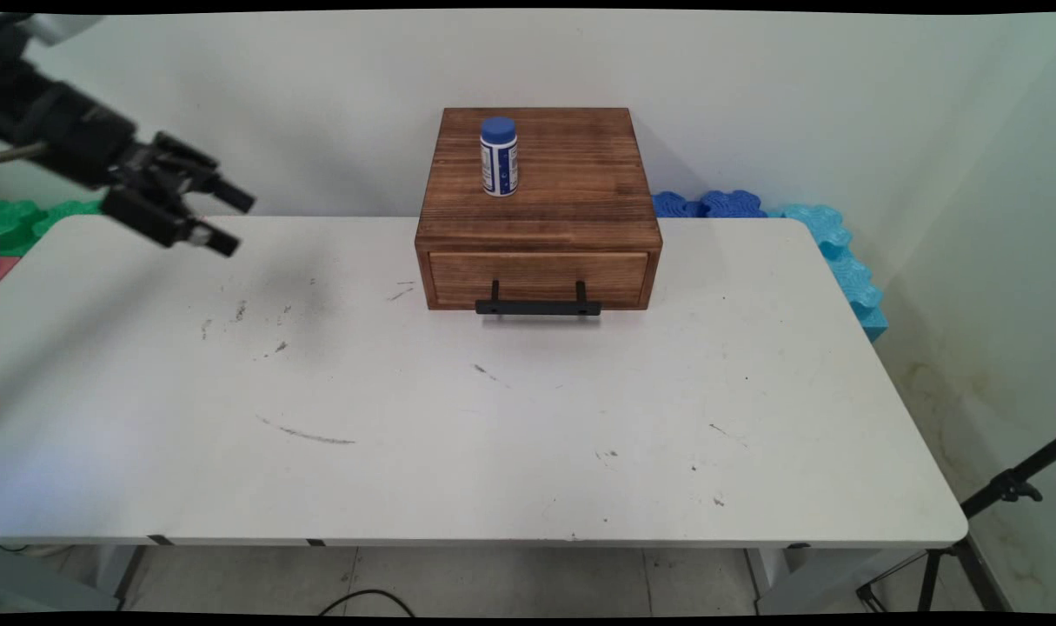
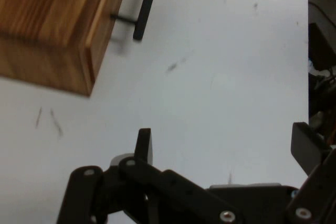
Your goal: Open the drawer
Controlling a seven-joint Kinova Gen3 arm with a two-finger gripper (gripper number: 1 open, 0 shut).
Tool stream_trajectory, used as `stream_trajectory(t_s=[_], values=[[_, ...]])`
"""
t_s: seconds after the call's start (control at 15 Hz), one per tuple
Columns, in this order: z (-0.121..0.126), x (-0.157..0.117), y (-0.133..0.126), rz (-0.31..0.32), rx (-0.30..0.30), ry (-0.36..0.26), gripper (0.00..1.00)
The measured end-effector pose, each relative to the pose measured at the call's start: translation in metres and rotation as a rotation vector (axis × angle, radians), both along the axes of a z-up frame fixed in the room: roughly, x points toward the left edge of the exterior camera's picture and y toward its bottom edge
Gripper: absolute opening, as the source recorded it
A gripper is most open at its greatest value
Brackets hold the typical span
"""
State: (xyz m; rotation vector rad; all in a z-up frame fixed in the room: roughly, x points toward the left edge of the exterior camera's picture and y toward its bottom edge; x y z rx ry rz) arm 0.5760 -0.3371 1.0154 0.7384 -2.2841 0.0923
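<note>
Well apart: hand empty, box rightward.

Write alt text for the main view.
A wooden drawer box with a black handle stands at the far side of a white table, a blue-capped bottle upright on top. The black gripper hovers open at upper left, holding nothing.

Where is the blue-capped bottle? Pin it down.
In the main view the bottle stands upright on top of the wooden drawer box, left of its middle, near the wall at the table's far edge.
</note>
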Motion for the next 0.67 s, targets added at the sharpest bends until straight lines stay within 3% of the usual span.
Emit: stream_trajectory(t_s=[0.4, 0.67], values=[[0.026, -0.100, -0.056, -0.065, -0.056, -0.072, 1.00], [0.028, -0.147, -0.085, -0.091, -0.071, -0.121, 1.00]])
